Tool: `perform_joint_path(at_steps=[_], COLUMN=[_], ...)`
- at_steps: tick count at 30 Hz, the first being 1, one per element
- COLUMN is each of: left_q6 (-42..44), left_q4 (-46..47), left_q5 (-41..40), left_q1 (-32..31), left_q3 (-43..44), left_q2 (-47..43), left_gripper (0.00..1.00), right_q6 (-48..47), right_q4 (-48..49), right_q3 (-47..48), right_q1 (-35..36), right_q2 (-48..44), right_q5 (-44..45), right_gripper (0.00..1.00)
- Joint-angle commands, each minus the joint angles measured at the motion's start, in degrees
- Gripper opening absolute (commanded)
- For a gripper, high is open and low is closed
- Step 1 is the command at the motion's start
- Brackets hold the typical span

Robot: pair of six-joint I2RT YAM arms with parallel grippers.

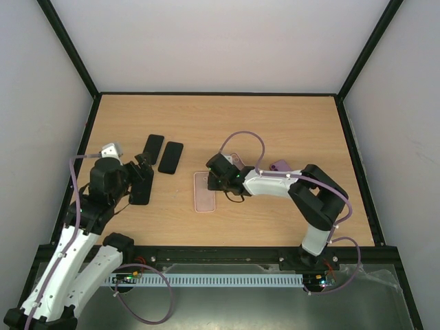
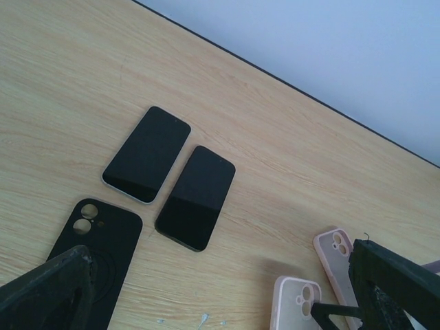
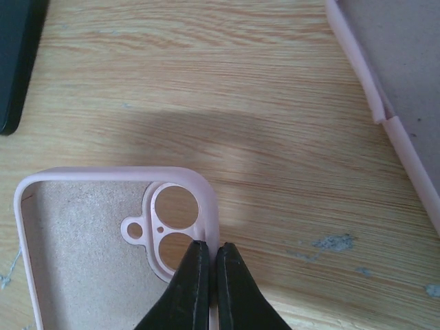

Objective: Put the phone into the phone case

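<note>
Neither phone is cased yet. The dark phone (image 2: pixel 196 197) and the silver-edged phone (image 2: pixel 146 154) lie bare, side by side on the table (image 1: pixel 289 124), at ten o'clock from the pink case (image 3: pixel 82 268). We see the right gripper (image 3: pixel 207 260) pinched on that case's rim beside the camera cutout. The left gripper (image 2: pixel 218 275) hangs wide open near a black case (image 2: pixel 93 247). We judge the whole insertion is left to do.

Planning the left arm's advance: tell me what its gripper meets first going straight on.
Probably the dark-edged phone, flat on the table ahead of the open left gripper; depth is unclear, so it could touch bare wood just short.
</note>
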Motion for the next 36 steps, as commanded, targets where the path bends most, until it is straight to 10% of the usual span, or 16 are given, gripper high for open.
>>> perform_joint_path(at_steps=[1, 25, 36], left_q6=[-0.49, 6.41, 13.13], left_q4=[0.88, 9.34, 12.91], left_q5=[0.63, 4.23, 2.42], left_q1=[0.28, -0.13, -3.42], left_q3=[-0.34, 5.57, 16.75], left_q2=[1.62, 34.33, 54.74], left_gripper=[1.0, 1.0, 1.0], right_q6=[5.48, 0.61, -1.98], right_q4=[0.86, -0.61, -0.64], right_q3=[-0.3, -8.21, -8.92], right_q1=[-0.29, -0.31, -0.33], right_q2=[0.28, -24.85, -30.92], right_q5=[3.69, 6.41, 6.58], right_gripper=[0.02, 0.99, 0.98])
